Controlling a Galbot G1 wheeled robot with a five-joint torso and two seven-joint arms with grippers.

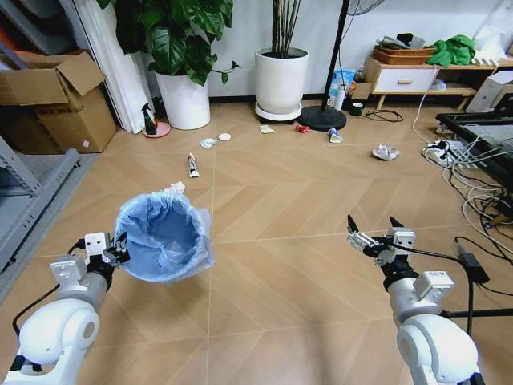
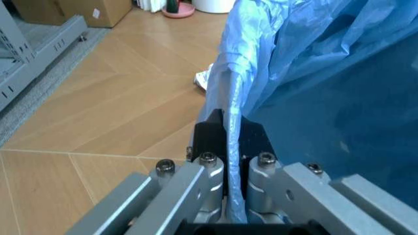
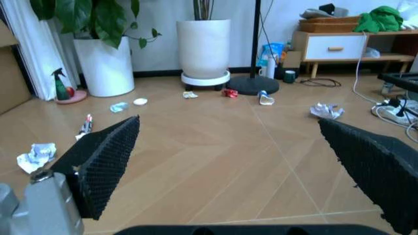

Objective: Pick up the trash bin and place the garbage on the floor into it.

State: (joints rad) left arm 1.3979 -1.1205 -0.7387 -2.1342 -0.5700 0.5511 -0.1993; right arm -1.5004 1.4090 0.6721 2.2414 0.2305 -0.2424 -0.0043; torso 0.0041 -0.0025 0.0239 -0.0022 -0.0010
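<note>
From the head camera: the left gripper (image 1: 119, 251) has the trash bin (image 1: 164, 235) by its near rim, holding it up over the floor (image 1: 280, 233), blue bag open to the camera. Over on the other side, the right gripper (image 1: 373, 230) hangs with its two fingers spread, nothing between them. The garbage is strewn well ahead of both: a crumpled paper wad (image 1: 385, 151) off to the right near the power strip (image 1: 442, 151), a red wrapper (image 1: 302, 127) and a blue-white packet (image 1: 335, 136) by the black round stand base (image 1: 322, 118), a white lid (image 1: 224, 136) and a stick-shaped packet (image 1: 192, 164) toward the white plant pots (image 1: 281, 78).

Left wrist camera now, and here's the detail the head view can't give: the black pads (image 2: 212, 134) pressed together on the bag-draped rim (image 2: 234, 117), plastic squeezed in the seam. A scrap of white litter (image 2: 202, 81) peeks out beside the bag.

Right wrist camera: textured fingertips (image 3: 107, 156) wide apart, bare floor between. A paper wad (image 3: 36, 155) sits close by, one the bin mostly hides from the head camera.
</note>
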